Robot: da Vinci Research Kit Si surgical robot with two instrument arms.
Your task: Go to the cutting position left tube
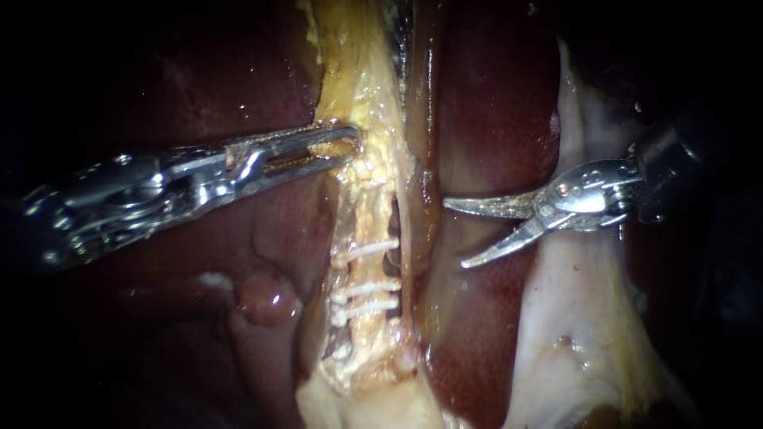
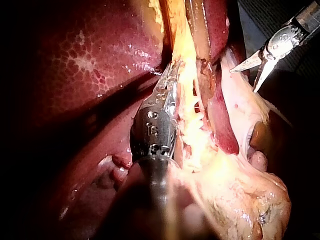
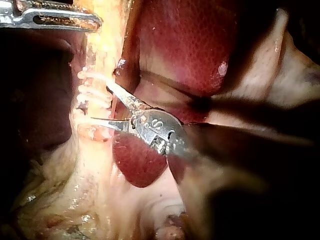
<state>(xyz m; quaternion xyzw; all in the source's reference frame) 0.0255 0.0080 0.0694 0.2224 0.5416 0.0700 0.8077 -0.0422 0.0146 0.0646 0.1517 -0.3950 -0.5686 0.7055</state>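
At frame centre, the pale, fat-crusted left tube [image 1: 362,214] carries three white clips [image 1: 367,284]. The left instrument [image 1: 350,147] clenches slotted jaws on yellow fat [image 1: 350,79] above them. The right instrument [image 1: 455,234] holds curved blades agape just right of the tube.

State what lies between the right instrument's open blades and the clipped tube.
In the endoscope view, a dark reddish-brown band of tissue and a pale strand lie between the right instrument and the clipped tube.
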